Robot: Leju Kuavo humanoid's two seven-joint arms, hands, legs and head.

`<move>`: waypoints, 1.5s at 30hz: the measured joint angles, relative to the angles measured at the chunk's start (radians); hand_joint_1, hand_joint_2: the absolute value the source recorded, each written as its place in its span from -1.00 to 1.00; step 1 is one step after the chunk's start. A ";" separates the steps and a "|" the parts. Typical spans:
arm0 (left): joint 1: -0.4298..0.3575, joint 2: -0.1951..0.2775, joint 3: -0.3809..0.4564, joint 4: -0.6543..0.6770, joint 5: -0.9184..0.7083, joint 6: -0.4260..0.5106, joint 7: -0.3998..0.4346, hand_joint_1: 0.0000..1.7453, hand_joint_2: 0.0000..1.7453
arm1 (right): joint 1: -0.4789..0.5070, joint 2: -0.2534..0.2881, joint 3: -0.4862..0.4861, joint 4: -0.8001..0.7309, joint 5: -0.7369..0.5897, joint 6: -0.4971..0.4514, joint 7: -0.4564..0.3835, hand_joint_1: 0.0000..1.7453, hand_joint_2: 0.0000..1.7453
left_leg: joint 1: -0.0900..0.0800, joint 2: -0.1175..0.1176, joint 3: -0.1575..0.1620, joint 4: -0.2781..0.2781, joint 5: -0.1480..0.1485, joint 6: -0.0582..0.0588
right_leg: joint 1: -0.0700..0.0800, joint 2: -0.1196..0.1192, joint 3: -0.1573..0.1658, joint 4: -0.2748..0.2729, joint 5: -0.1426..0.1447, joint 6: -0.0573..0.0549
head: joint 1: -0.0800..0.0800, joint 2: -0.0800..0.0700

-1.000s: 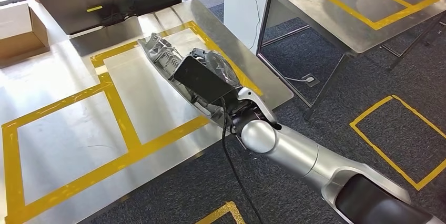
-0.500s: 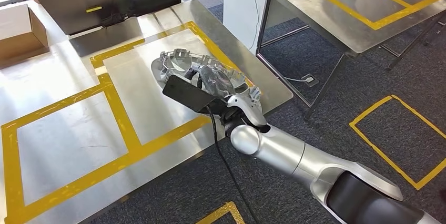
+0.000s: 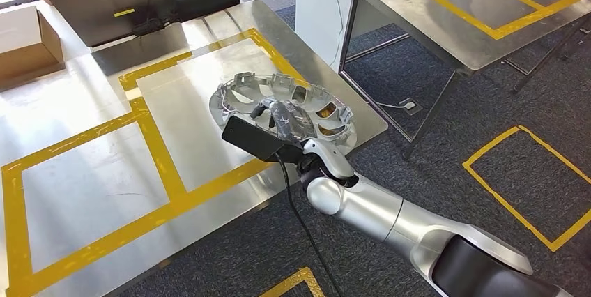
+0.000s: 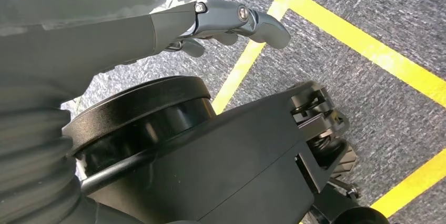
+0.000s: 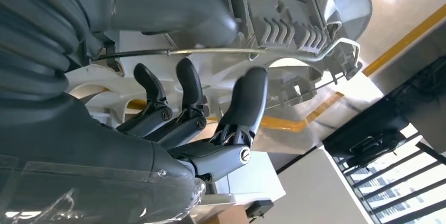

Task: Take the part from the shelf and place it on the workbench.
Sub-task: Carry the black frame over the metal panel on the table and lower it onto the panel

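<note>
Head view: one part [image 3: 282,107], one workbench [image 3: 90,171].

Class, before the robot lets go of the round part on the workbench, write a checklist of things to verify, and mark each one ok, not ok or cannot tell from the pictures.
1. Right hand holds the round part, fingers hooked through its openings: ok.
2. Part is over the workbench, not the floor: ok.
3. Part lies inside the yellow tape rectangle: not ok, its near rim overlaps the tape line.
4. Part rests flat on the surface: cannot tell, the hand hides its underside.
5. Part keeps back from the workbench edge: not ok, it sits close to the corner.
6. Left hand is empty, hanging over the carpet: ok.
</note>
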 joint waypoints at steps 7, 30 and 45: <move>0.000 0.000 -0.006 0.000 -0.004 -0.009 0.005 -1.00 -1.00 | 0.016 -0.001 -0.008 0.002 0.041 -0.013 0.003 -1.00 -1.00 | 0.000 0.000 0.000 0.000 0.000 0.000 | 0.000 0.001 0.000 0.000 0.000 0.000 | 0.000 0.000; 0.000 -0.001 -0.022 0.000 -0.006 -0.024 0.016 -1.00 -1.00 | 0.075 -0.005 -0.048 -0.026 0.103 -0.064 -0.005 -1.00 -1.00 | 0.000 0.001 0.001 0.000 0.000 0.000 | 0.000 0.001 0.000 0.000 0.000 0.000 | 0.000 0.000; 0.008 -0.001 0.003 0.001 0.101 0.069 -0.117 -1.00 -1.00 | 0.271 -0.089 -0.254 -0.581 -0.035 -0.321 -0.242 -1.00 -1.00 | 0.000 0.002 0.002 0.000 -0.001 0.000 | 0.000 0.003 0.000 0.000 0.000 0.000 | 0.000 0.000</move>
